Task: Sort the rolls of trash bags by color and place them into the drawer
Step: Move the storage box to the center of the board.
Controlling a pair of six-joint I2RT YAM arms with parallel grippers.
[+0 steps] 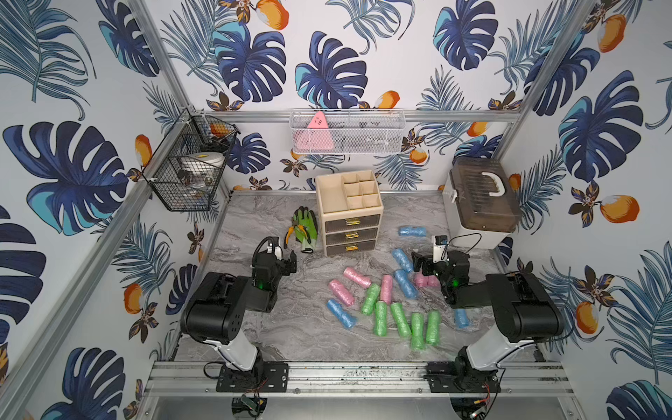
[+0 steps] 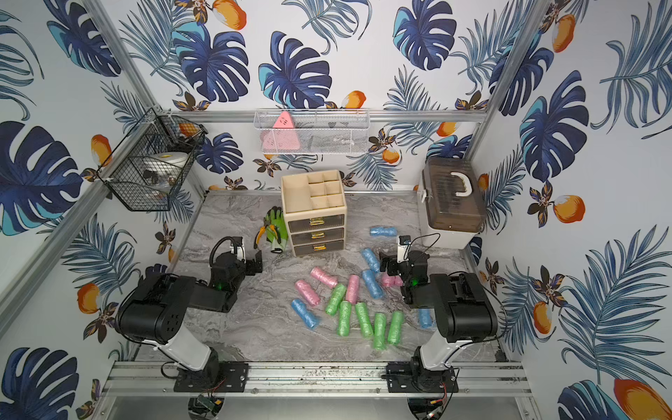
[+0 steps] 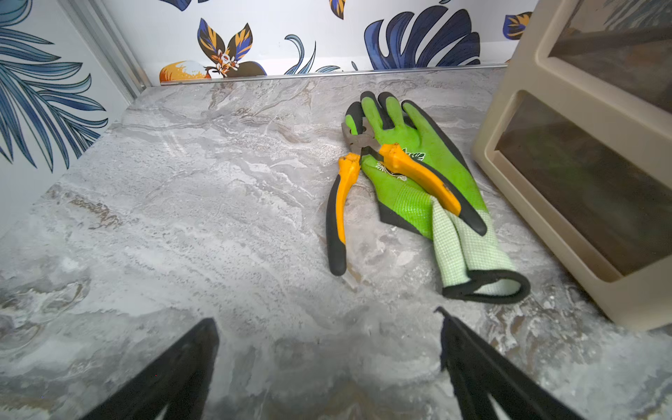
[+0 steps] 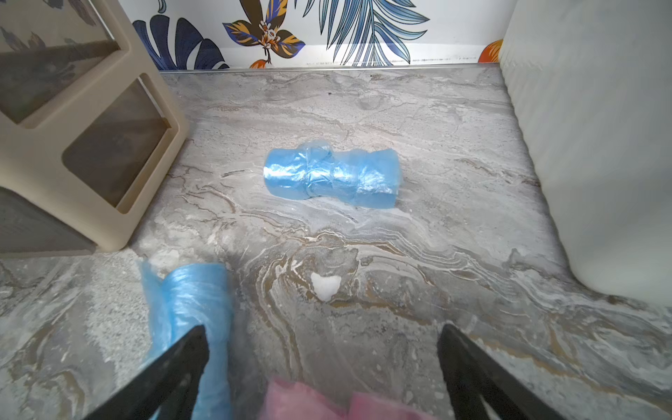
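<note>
Hovering low, left gripper [image 3: 327,320] and right gripper [image 4: 323,329] agape, both empty.

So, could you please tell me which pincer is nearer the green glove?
The left. The left pincer sits just short of the green glove; the right pincer is beyond the drawer unit, among pink and blue rolls.

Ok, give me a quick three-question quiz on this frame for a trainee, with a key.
1. True or false: all three drawers of the beige organizer are shut.
2. What lies on the green glove? A. pliers B. a pink roll C. scissors
3. How many green rolls lie on the table?
Key: 1 true; 2 A; 3 five.
</note>
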